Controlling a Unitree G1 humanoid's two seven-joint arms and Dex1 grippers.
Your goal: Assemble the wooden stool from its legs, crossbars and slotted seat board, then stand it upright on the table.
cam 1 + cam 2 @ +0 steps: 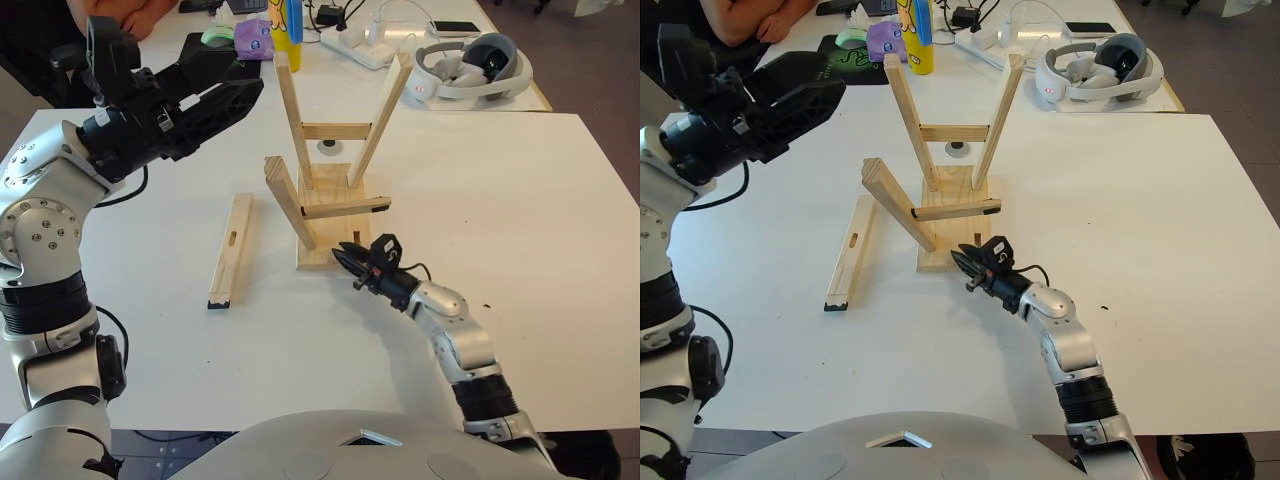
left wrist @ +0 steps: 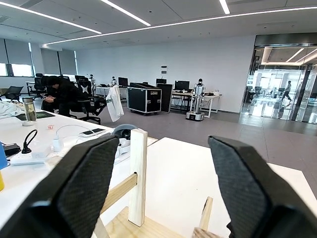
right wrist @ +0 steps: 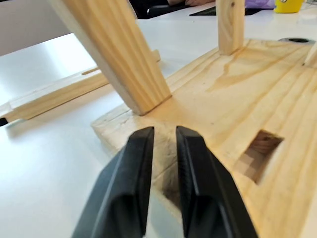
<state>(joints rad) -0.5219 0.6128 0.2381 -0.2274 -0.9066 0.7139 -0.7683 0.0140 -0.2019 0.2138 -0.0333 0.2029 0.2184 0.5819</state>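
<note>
The slotted seat board (image 1: 330, 190) lies flat on the white table. Two legs (image 1: 293, 110) stand in its far slots, splayed and joined by a crossbar (image 1: 336, 131). A third leg (image 1: 288, 200) leans from the near left slot, with a crossbar (image 1: 345, 208) running off it to the right. The loose leg (image 1: 229, 250) lies flat to the left. My right gripper (image 1: 345, 258) is shut and empty, its tips at the board's near corner beside an empty slot (image 3: 260, 153). My left gripper (image 1: 225, 85) hangs open and empty, high up left of the standing legs.
Along the table's far edge stand a white headset (image 1: 470, 65), a power strip (image 1: 355, 40), a yellow bottle (image 1: 288, 25) and a purple object (image 1: 253, 38). Bare tabletop (image 1: 520, 220) stretches to the right of the stool and toward the front.
</note>
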